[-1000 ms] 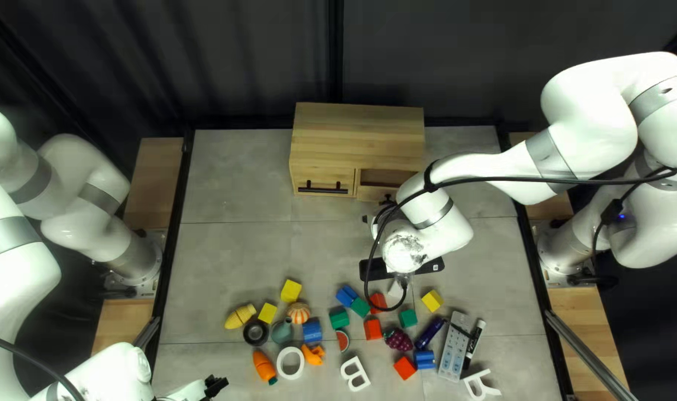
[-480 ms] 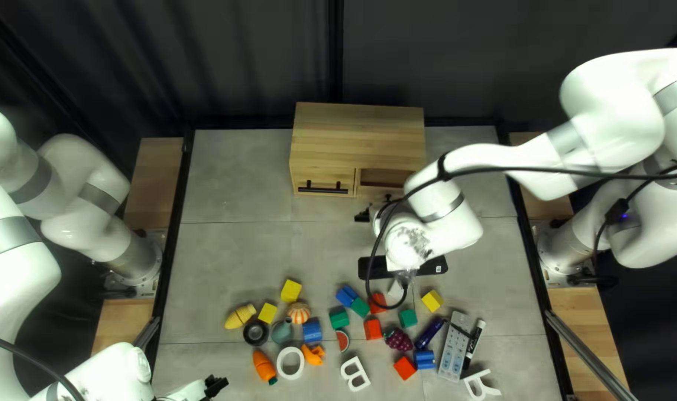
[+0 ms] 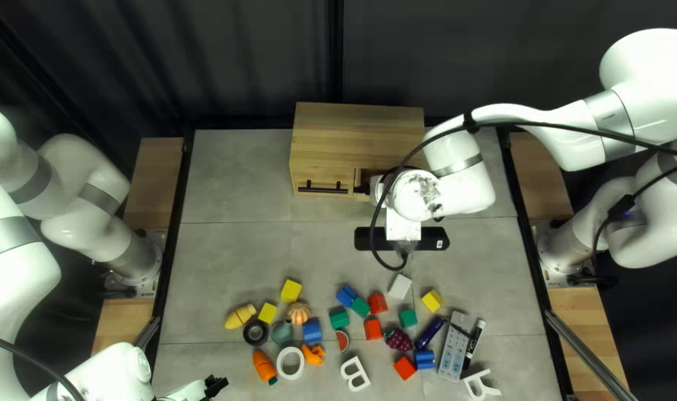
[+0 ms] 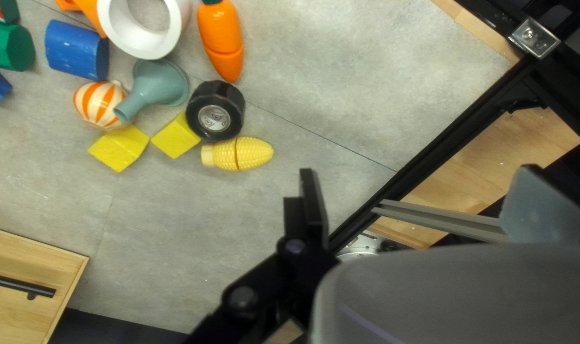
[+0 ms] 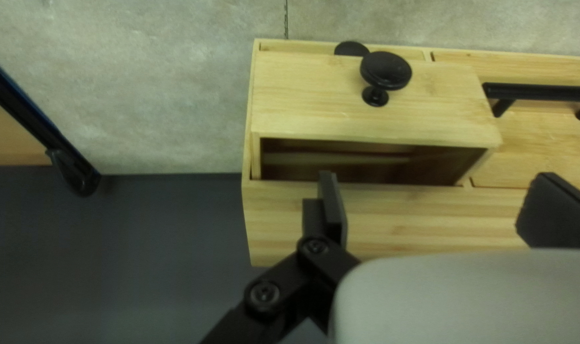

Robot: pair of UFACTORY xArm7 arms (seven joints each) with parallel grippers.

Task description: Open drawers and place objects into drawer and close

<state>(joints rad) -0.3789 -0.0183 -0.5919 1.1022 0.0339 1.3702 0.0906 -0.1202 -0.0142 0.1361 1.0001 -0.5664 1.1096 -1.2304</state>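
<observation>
The right gripper point(image 3: 362, 189) had its fingers spread wide, with nothing pinched, above the wooden cabinet point(image 5: 379, 223). In the right wrist view, one finger's tip overlapped the inner edge of the open drawer point(image 5: 315, 108) (whether it touched, I could not tell). That drawer stood pulled out, its inside dim, a round black knob point(image 5: 385, 69) on its front. Beside it, a closed drawer point(image 5: 525, 143) carried a black bar handle point(image 5: 544, 92).

The left gripper point(image 3: 215, 385) hung well apart from the cabinet, its fingers also spread and gripping nothing. Ahead of them in the left wrist view lay the toy corn point(image 4: 239, 153), just beside a black wheel point(image 4: 215, 108). Farther out were the toy carrot point(image 4: 221, 41), a grey-green funnel point(image 4: 159, 83), an orange-striped ball point(image 4: 99, 103) and a white ring point(image 4: 112, 25) (quite a jumble).

All of these objects rested outside the drawer, on the worktop point(image 3: 234, 260). Toward its near edge in the top left view, coloured blocks point(image 3: 373, 329) were scattered around a toy grape bunch point(image 3: 398, 340). To the right lay a grey remote point(image 3: 454, 347), with a black-and-white marker point(image 3: 473, 343) beside it. A dark curtain point(image 3: 227, 59) hung behind the far edge.
</observation>
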